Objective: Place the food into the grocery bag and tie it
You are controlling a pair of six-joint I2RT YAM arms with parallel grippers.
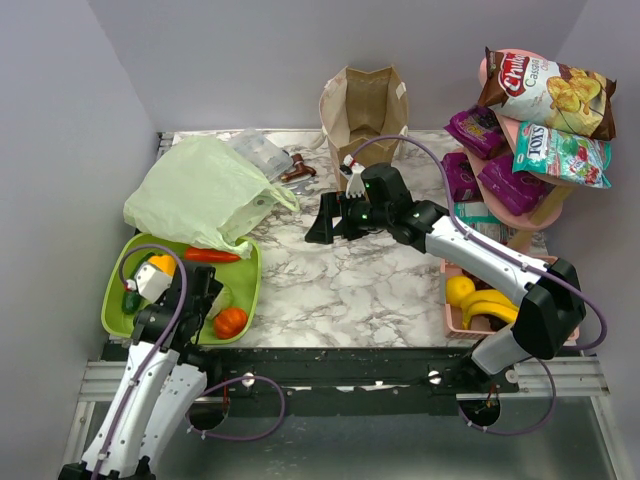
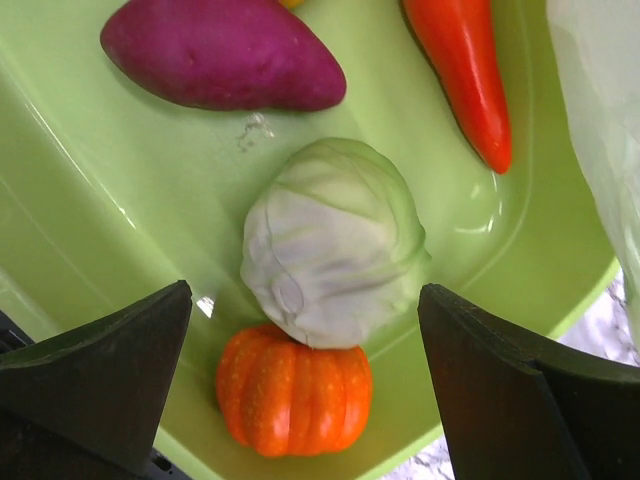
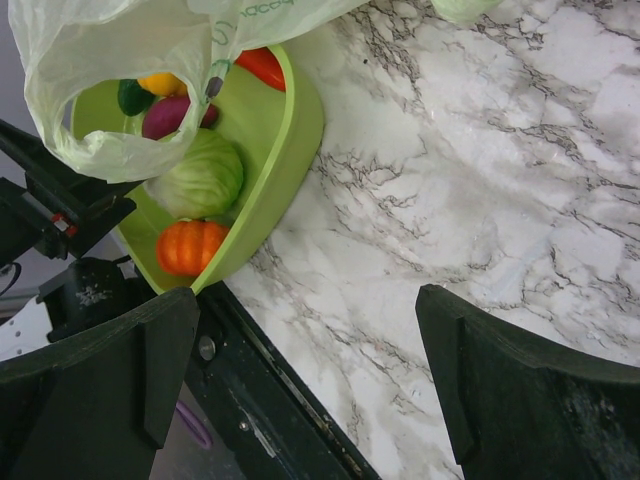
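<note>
Cabbage round — no long axis, touching pumpkin, both pincers released.

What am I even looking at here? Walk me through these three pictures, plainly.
Two robot arms are bolted at the near edge of a marble table. The wide picture comes from a camera above and behind them; the other two come from cameras on the wrists, looking past each arm's own fingers.

The left gripper hangs open over a green tray holding a pale cabbage, a small orange pumpkin, a purple sweet potato and a red pepper. The right gripper is open above bare tabletop.

A thin green plastic bag lies partly over the tray. Nothing is held.
</note>
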